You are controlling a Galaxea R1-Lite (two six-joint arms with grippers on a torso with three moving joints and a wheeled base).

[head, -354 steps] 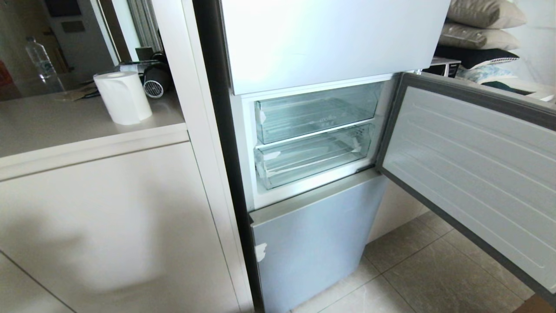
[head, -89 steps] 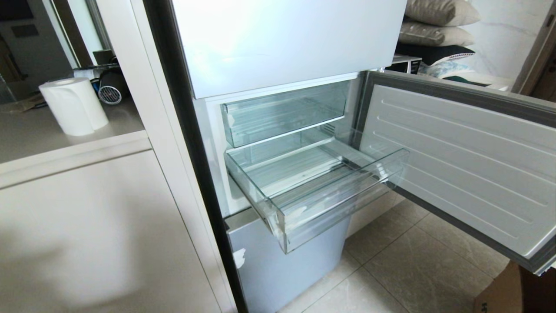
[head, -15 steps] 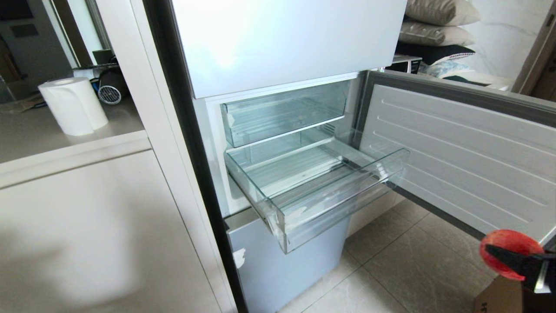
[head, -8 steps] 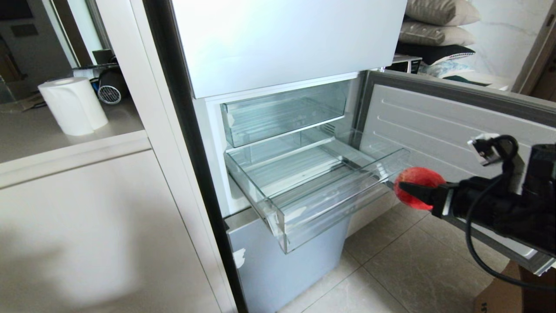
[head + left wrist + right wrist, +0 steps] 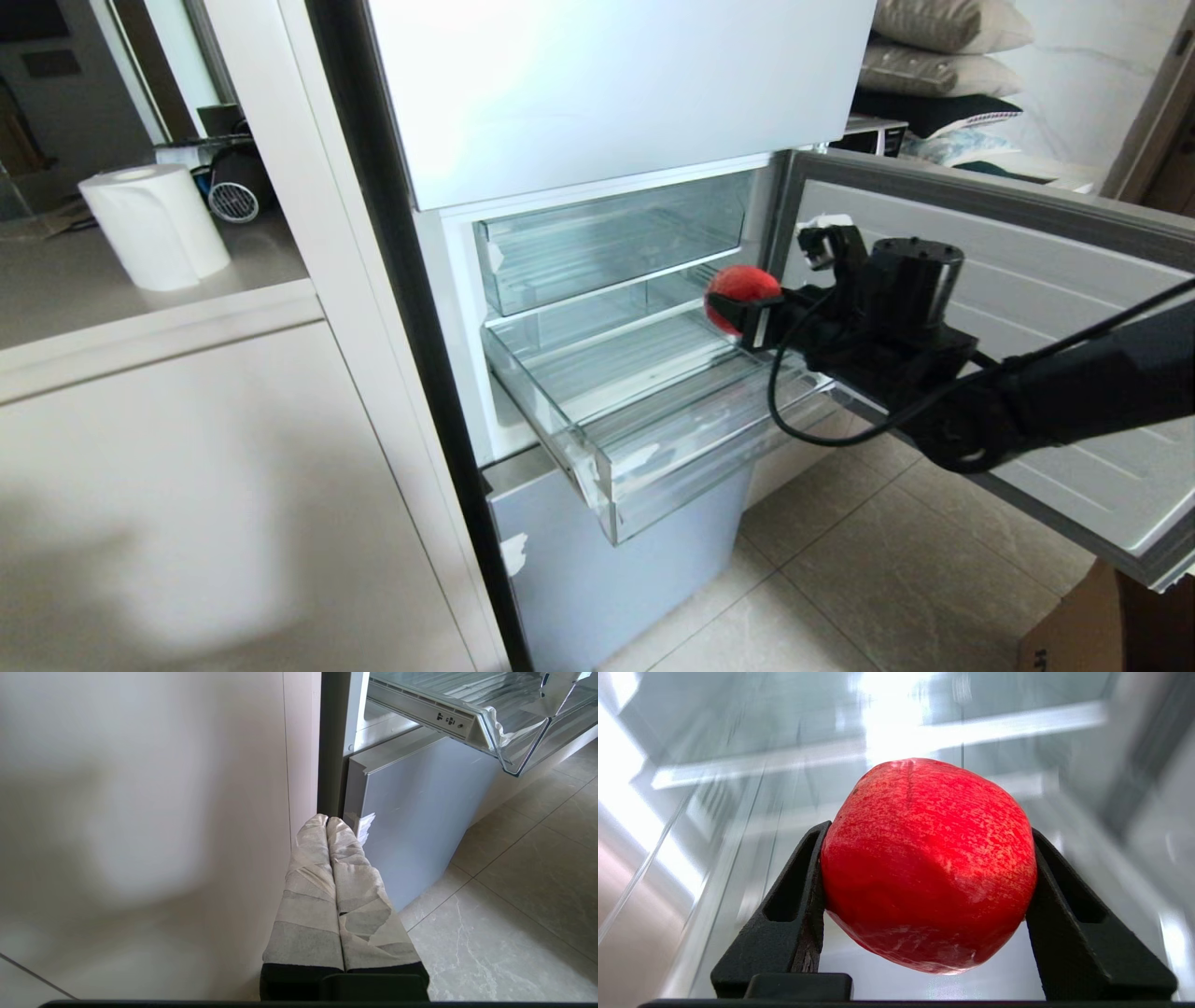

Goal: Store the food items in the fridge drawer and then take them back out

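1. Here the fridge drawer (image 5: pixel 653 411) stands pulled out from the fridge (image 5: pixel 607 93), its thick front lip jutting over the floor (image 5: pixel 887 579), and its ribbed bottom is bare.
2. Just above it a shallower clear tray (image 5: pixel 607 243) sits pushed in, so open room lies between the tray's underside and the drawer's rim.
3. To the right the open fridge door (image 5: pixel 1027 308) swings wide, walling that side; the right arm reaches in between door and drawer.
4. The right tool (image 5: pixel 747 303) hovers over the drawer's back right corner, above its rim, touching neither wall.
5. Its two black fingers (image 5: pixel 794 905) are spread wide and pressed on either side of a round red fruit (image 5: pixel 927 863), gripping it clear of the drawer floor.
6. The left tool (image 5: pixel 327 826) is parked low beside the pale cabinet panel (image 5: pixel 140 812), near the fridge's lower door (image 5: pixel 420 812), its taped fingers (image 5: pixel 308 896) pressed together on nothing.
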